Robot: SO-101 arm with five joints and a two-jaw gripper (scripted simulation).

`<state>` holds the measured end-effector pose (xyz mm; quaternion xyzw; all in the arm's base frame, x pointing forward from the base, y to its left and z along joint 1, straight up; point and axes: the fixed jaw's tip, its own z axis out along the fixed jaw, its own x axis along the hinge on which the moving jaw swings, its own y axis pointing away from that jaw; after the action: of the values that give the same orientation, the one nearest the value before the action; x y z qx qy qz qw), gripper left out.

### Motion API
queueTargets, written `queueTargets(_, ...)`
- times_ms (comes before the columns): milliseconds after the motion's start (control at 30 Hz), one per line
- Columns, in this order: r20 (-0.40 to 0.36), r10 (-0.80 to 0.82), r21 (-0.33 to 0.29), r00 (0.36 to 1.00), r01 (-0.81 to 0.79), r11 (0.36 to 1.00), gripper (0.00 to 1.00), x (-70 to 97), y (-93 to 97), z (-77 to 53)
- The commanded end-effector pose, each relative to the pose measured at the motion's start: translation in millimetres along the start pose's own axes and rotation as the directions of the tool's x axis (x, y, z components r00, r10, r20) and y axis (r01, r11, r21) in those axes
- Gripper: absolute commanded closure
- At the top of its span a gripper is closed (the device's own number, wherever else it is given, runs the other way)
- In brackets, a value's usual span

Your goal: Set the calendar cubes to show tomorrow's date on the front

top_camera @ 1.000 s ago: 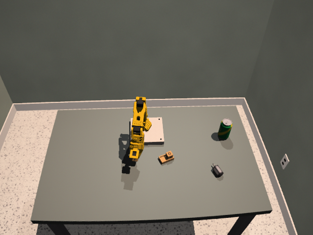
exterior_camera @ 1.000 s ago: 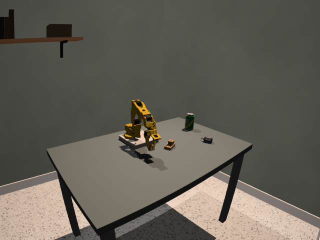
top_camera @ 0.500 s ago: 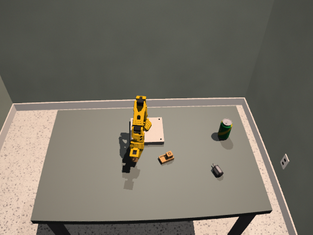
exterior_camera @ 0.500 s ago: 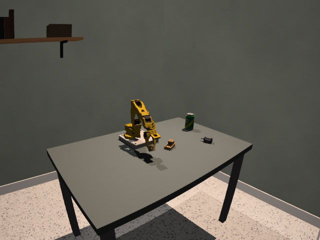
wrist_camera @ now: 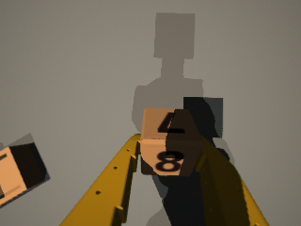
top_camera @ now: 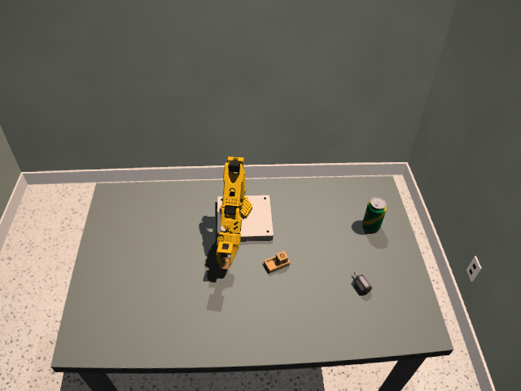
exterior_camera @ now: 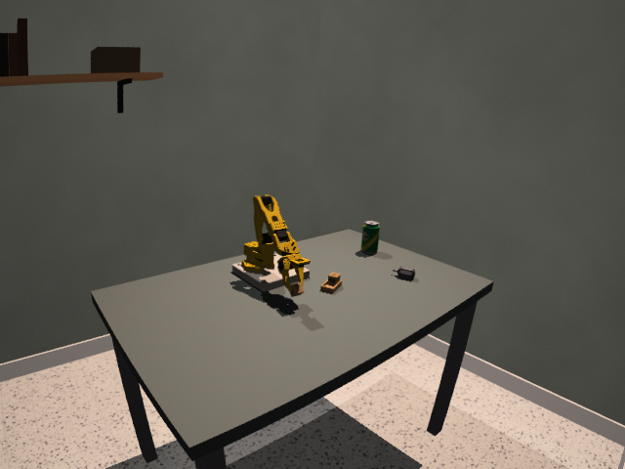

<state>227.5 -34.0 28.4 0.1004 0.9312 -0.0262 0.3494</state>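
My gripper (wrist_camera: pixel 171 155) is shut on a wooden digit cube (wrist_camera: pixel 170 141) and holds it above the table. In the wrist view the cube shows an 8 on the face toward the camera and a 7 on the face beyond it. In the top view the cube (top_camera: pixel 225 263) hangs under the yellow arm, left of the wooden calendar tray (top_camera: pixel 276 262). The tray holds the other cube (top_camera: pixel 282 256), which shows a 0 on top, and one slot stands empty. The tray also shows in the exterior view (exterior_camera: pixel 331 282) and at the left edge of the wrist view (wrist_camera: pixel 16 171).
A green can (top_camera: pixel 374 215) stands at the back right of the table. A small dark object (top_camera: pixel 361 283) lies in front of it. The arm's white base plate (top_camera: pixel 252 217) sits behind the tray. A wall shelf (exterior_camera: pixel 75 75) is far off.
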Motion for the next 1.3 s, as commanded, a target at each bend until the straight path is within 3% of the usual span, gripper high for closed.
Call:
queueTargets(0, 0.058, -0.007, -0.002, 0.998, 0.007, 1.0, 1.0, -4.1, 0.2, -2.2)
queueTargets(333, 0.067, -0.007, -0.002, 0.998, 0.007, 1.0, 1.0, -4.3, 0.1, -1.4)
queueTargets(700, 0.142, -0.011, -0.003, 0.99, 0.011, 1.0, 1.0, -5.4, 0.0, 5.2)
queueTargets(1167, 0.349, -0.021, -0.001, 0.937, 0.022, 1.0, 1.0, -5.5, -0.7, 7.8)
queueTargets(1267, 0.362, -0.021, -0.001, 0.932, 0.023, 1.0, 1.0, -5.4, -0.7, 7.2)
